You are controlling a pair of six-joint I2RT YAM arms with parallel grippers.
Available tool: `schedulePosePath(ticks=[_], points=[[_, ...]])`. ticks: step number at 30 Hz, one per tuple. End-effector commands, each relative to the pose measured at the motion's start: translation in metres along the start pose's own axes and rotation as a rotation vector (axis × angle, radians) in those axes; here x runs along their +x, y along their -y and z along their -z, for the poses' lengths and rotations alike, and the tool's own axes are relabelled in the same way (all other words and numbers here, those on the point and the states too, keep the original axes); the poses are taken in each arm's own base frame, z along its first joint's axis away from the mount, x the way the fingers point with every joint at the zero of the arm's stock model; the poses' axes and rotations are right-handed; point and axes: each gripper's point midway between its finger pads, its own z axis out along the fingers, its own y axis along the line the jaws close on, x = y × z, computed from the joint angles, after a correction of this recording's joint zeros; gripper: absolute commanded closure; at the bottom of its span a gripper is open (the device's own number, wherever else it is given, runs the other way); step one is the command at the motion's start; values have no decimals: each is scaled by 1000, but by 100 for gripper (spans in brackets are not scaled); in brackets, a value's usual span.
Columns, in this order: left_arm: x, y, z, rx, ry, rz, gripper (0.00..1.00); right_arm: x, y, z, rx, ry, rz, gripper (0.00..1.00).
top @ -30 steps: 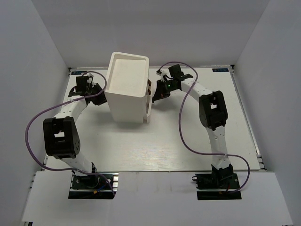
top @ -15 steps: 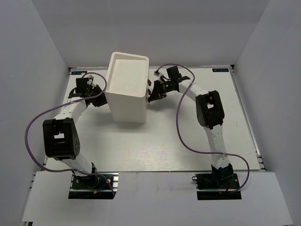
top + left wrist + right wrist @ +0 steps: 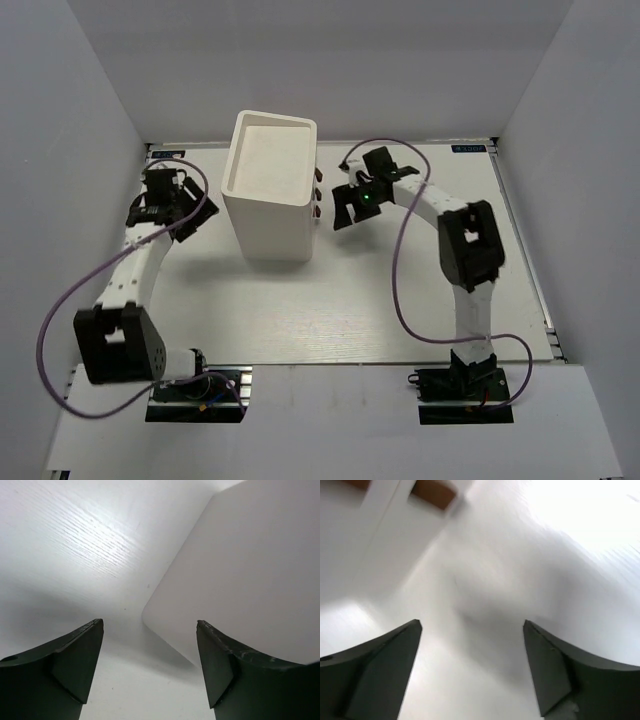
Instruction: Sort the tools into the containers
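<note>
The container is a tall white box standing upright at the back middle of the table, with small dark knobs on its right side. No tools show in any view. My left gripper is open and empty just left of the box. In the left wrist view, the left gripper faces a rounded lower corner of the box, apart from it. My right gripper is open and empty just right of the knobs. In the right wrist view, the right gripper is over bare table, with a brown knob at the top left.
The white table is walled in by white panels on the left, back and right. Purple cables loop from both arms. The arm bases sit at the near edge.
Both grippers have opened and drawn back from the box. The left arm swung out to the left. A part that stuck out low on the box's right side is flush now.
</note>
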Motion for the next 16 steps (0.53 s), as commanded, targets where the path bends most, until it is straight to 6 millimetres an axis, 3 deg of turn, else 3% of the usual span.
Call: schedulePosePath(ticks=[1,2,3,4,5,6,8,11,15,16], points=[[-23,0,49,28,168,-20,14,-45,15,100,301,211,300,9],[-18,11,54,94,179,-101,13,-15,21,93,293,172,300,9],[-20,22,72,172,216,-154,11,-2,12,111,296,192,323,9],[-15,27,70,211,202,-194,9,-10,5,121,295,228,342,9],[-10,35,85,293,227,-255,4,-7,3,139,344,264,310,9],[-9,41,94,342,247,-293,4,4,11,135,376,234,297,9],[-2,59,122,485,282,-408,0,11,9,152,417,235,213,9],[16,73,145,617,251,-506,0,22,-2,174,429,214,137,9],[26,76,172,682,290,-581,0,43,-22,189,376,268,186,9],[28,75,180,692,314,-587,0,36,-28,191,357,321,201,9]])
